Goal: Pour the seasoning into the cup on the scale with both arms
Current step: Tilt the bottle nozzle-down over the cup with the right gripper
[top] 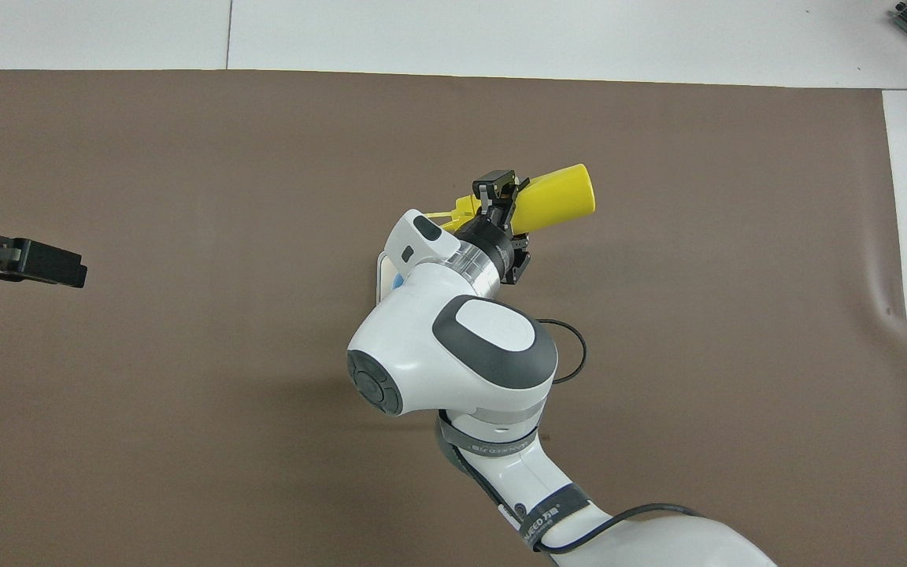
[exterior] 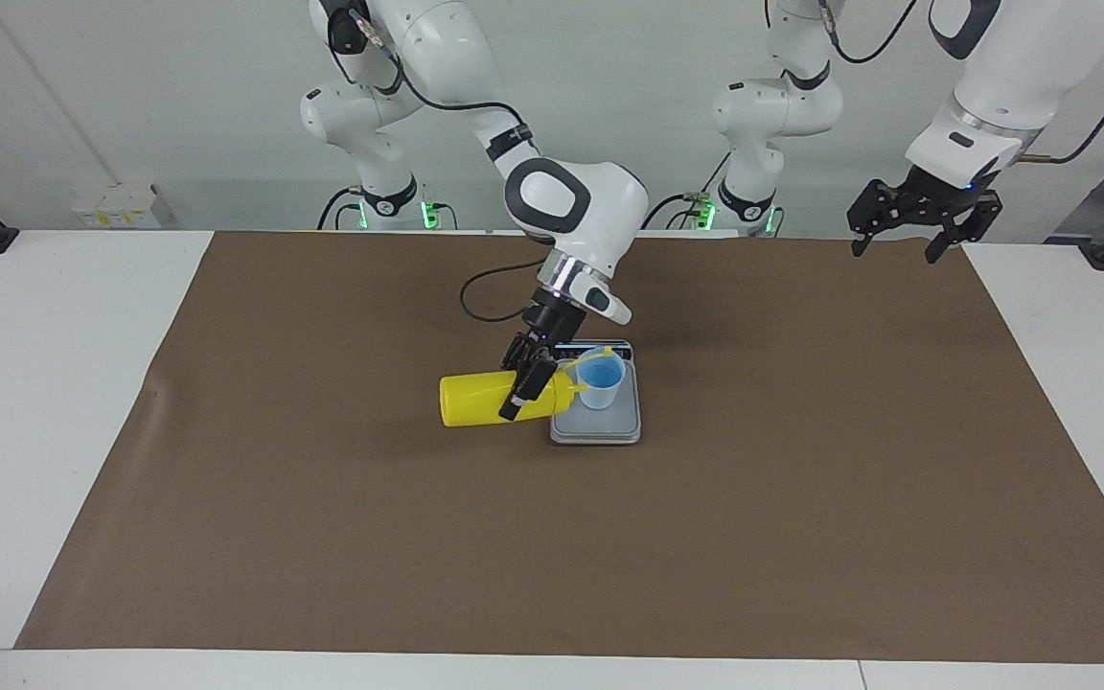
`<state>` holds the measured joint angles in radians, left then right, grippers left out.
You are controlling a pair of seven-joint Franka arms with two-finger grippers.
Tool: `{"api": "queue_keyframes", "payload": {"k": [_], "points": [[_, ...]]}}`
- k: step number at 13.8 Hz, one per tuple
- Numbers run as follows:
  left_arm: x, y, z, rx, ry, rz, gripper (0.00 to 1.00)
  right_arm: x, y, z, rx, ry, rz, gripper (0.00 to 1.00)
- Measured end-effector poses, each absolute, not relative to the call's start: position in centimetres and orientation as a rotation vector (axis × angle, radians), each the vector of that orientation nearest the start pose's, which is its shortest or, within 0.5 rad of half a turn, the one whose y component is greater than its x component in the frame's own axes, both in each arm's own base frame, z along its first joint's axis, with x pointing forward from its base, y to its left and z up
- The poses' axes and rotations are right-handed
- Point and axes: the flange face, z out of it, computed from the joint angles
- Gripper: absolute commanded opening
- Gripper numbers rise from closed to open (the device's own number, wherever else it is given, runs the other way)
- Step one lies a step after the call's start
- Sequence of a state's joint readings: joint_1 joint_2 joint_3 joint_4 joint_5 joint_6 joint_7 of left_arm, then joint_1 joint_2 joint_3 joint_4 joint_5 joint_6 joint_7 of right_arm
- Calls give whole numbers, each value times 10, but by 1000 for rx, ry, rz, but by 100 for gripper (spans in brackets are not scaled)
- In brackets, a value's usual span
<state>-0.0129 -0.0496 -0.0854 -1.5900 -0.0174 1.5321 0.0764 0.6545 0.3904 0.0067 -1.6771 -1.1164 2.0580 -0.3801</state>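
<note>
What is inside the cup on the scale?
The cup stands on the scale showing only its blue inside; no seasoning is visible there. The bottle, shut in the right gripper, has its nozzle at the rim, hiding part of it. Overhead, the arm covers the cup.

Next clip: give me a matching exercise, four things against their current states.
Things:
1. bright yellow plastic squeeze bottle
2. small pale blue plastic cup
3. right gripper
4. left gripper

States:
A. open, raised over the mat's edge at the left arm's end, waiting
B. upright on the flat silver-grey kitchen scale
C. held tipped on its side, nozzle at the cup's rim
D. shut on the bottle

Pairs: 1-C, 2-B, 3-D, 4-A
</note>
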Motion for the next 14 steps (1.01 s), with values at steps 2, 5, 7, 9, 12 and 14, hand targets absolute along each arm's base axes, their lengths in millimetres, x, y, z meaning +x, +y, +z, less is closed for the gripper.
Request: {"api": "queue_keyframes", "payload": {"k": [2,5,7,9,12,14], "points": [[532,-56,639,-3143,276,14,100,560,379,403,1435,1550,133,0],[532,-56,639,-3143,276,14,100,551,389,399,1390,1551,118,0],[532,-56,639,-3143,276,14,100,543,395,389,1372,1571,103,0],[532,-56,639,-3143,276,14,100,532,401,378,1351,1594,90,0],[532,-56,639,-3143,276,14,100,522,404,366,1330,1615,66,0],[532,-56,639,-3143,276,14,100,518,401,362,1307,1616,54,0]]}}
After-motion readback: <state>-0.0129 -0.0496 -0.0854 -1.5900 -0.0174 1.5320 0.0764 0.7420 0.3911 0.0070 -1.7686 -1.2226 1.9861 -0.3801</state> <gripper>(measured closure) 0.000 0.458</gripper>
